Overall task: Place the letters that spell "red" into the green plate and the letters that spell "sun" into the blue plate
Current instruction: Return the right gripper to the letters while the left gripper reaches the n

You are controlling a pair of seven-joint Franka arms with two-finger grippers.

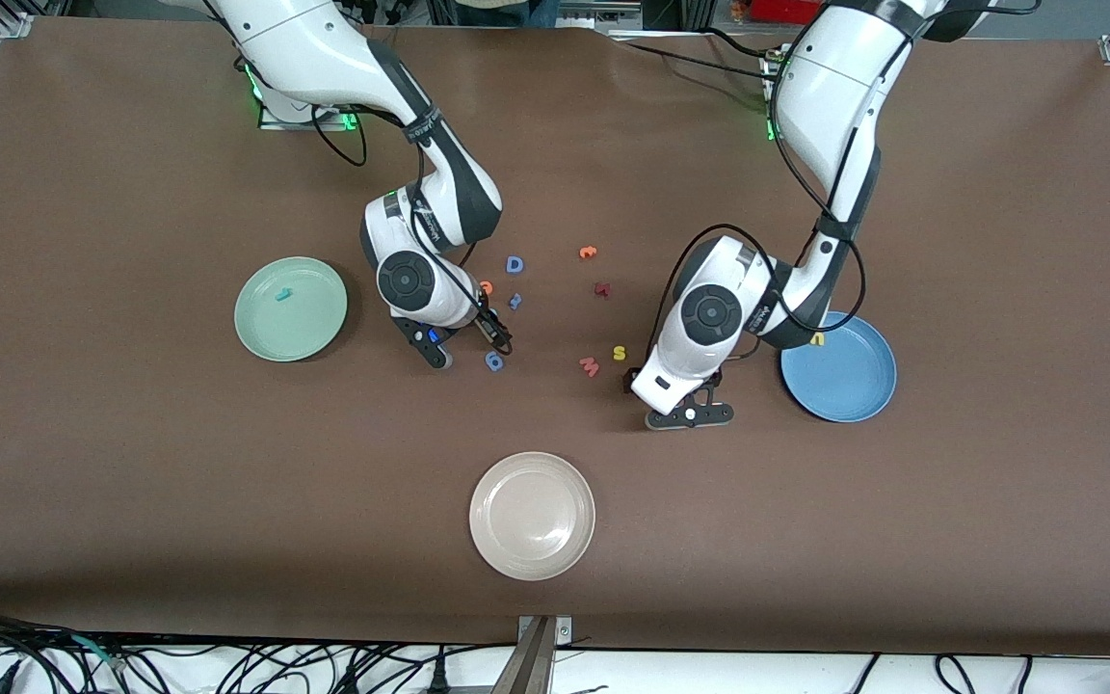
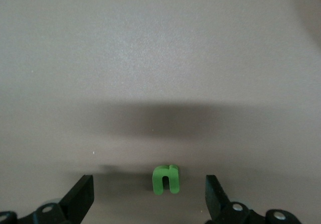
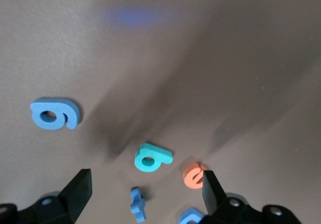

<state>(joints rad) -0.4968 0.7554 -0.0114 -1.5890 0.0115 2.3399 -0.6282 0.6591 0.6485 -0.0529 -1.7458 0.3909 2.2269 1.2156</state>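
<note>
Round beige plate (image 1: 532, 516) sits nearest the front camera; pink foam "w" (image 1: 590, 366) lies beside yellow foam "s" (image 1: 620, 353); left gripper (image 2: 149, 204) hangs low, jaws wide, empty, straddling small green foam "n" (image 2: 165, 179); right gripper (image 3: 143, 196) spread wide, empty, over teal foam "d" (image 3: 152, 157) and orange foam "e" (image 3: 193, 175); pale green plate (image 1: 314, 328) holds teal foam "r" (image 1: 281, 294); blue plate (image 1: 854, 386) holds yellow foam "u" (image 1: 816, 339).

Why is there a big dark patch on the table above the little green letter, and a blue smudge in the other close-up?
Left wrist view: the dark band above the green n looks like a shadow. Right wrist view: a soft blue glow on the table, likely reflected light, and streaky shadows near the teal letter.
</note>
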